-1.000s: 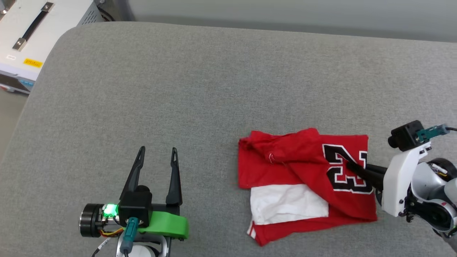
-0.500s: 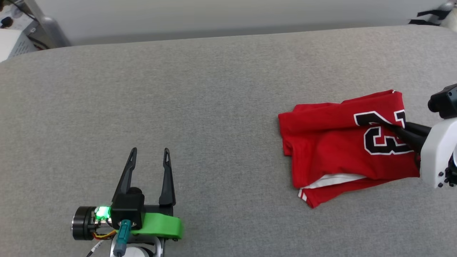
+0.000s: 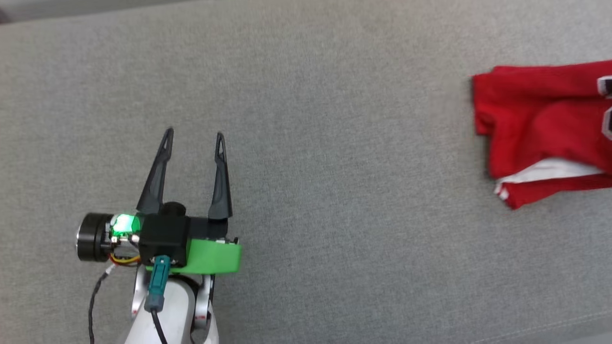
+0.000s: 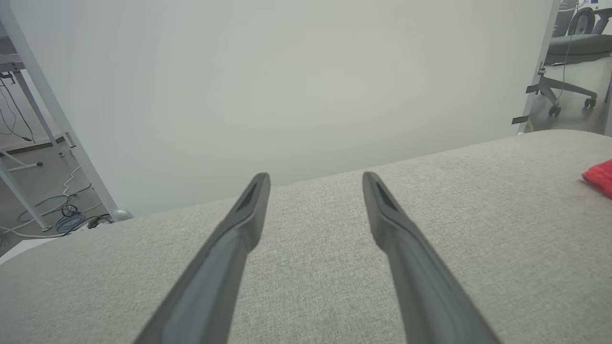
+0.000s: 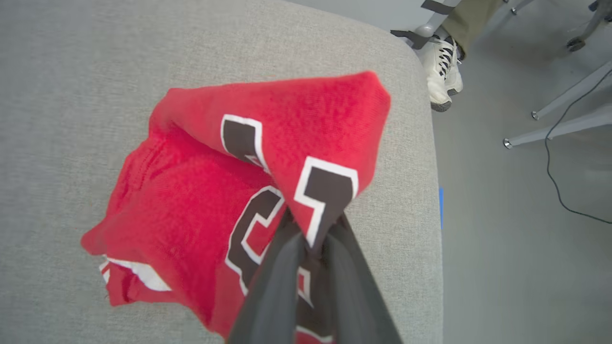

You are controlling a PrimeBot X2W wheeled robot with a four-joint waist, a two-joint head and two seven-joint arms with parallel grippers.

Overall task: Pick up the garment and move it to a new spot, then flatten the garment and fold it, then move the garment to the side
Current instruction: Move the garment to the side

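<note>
Right wrist view: right tool (image 5: 311, 229) pinches the garment (image 5: 191, 200) (bulk lying leftward). Left tool (image 3: 194, 134) gapes empty, well apart.

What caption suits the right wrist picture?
Right pincer shut on a red shirt near the edge of the grey cushion.

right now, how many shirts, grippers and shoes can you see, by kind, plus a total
shirt: 1
grippers: 2, left gripper with jaws apart, right gripper with jaws shut on the shirt
shoe: 1, white, on a person's foot beside the table
total: 4
</note>
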